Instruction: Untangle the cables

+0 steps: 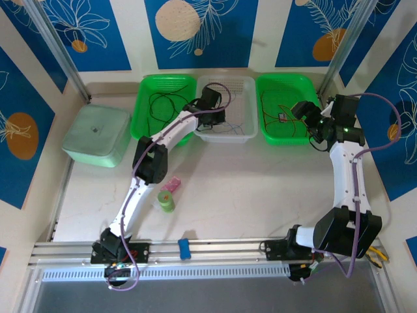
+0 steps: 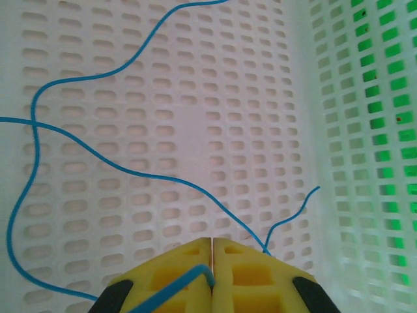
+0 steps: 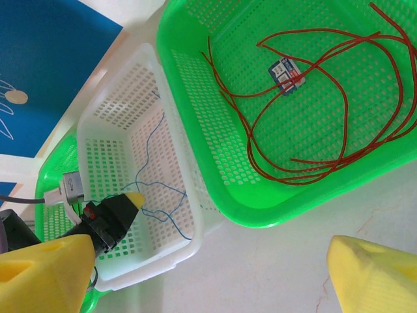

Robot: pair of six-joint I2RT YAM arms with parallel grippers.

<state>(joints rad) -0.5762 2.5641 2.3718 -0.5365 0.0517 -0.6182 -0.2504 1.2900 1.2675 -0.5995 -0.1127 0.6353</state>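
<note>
The left fingers (image 2: 176, 270) are pressed together with a blue cable (image 2: 130, 171) pinched between their tips, low over the floor of the white basket (image 2: 195, 98). The rest of that cable lies in loose curves across the basket's floor. The white basket stands at the far edge of the table (image 1: 247, 189), between two green baskets. The right fingers (image 3: 39, 274) are spread wide with nothing between them, raised near the right green basket (image 1: 285, 77). In that basket a red cable (image 3: 296, 79) lies in loops. A black cable (image 1: 163, 104) lies in the left green basket (image 1: 140, 114).
</note>
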